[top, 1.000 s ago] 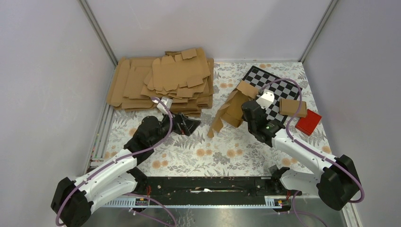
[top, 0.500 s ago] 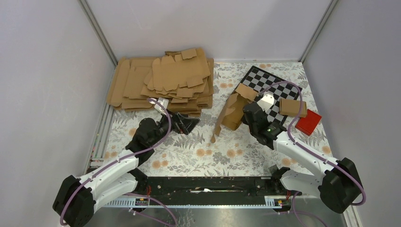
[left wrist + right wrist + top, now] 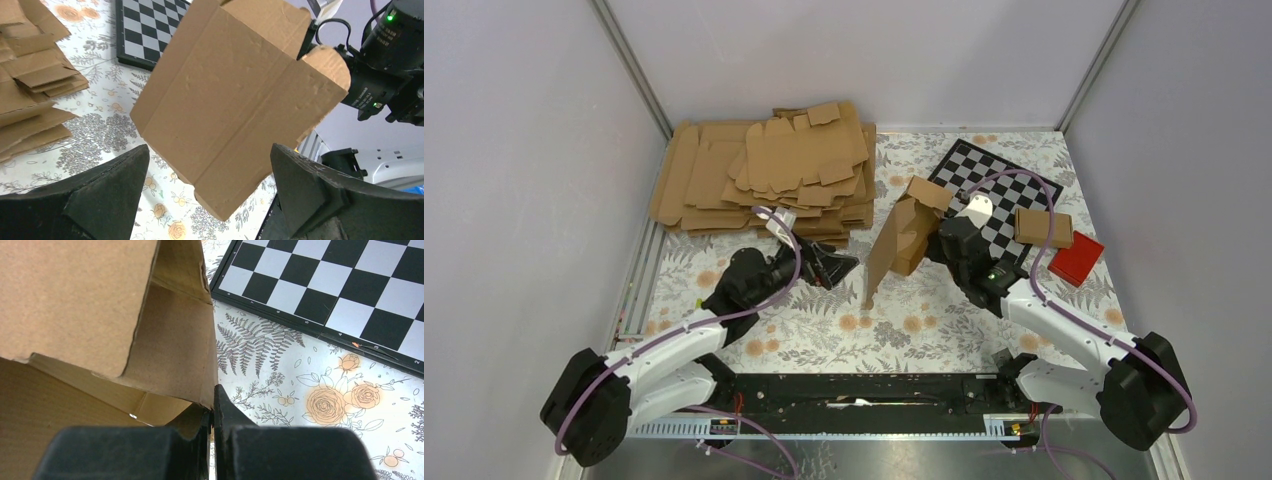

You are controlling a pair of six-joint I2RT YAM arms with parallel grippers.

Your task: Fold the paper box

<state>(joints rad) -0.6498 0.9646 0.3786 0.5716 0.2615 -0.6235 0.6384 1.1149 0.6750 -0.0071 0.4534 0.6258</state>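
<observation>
paper box (image 3: 75, 300) edge pinched between right fingers (image 3: 290, 452)

We note the paper box (image 3: 902, 238) standing upright over the table (image 3: 904, 325), between the two grippers. Whether its lower corner touches the table we cannot tell. It sits just ahead of the left gripper (image 3: 849, 266), facing the gap between its fingers. One flap edge lies inside the right gripper (image 3: 212, 410). Beyond the left gripper and to its left lies the stack of card sheets (image 3: 764, 180). Ahead and right of the right gripper lies the chessboard (image 3: 969, 165). Farther right, a small carton (image 3: 1042, 227) rests on the board, with a small block (image 3: 1076, 257) just beside it on the table.
</observation>
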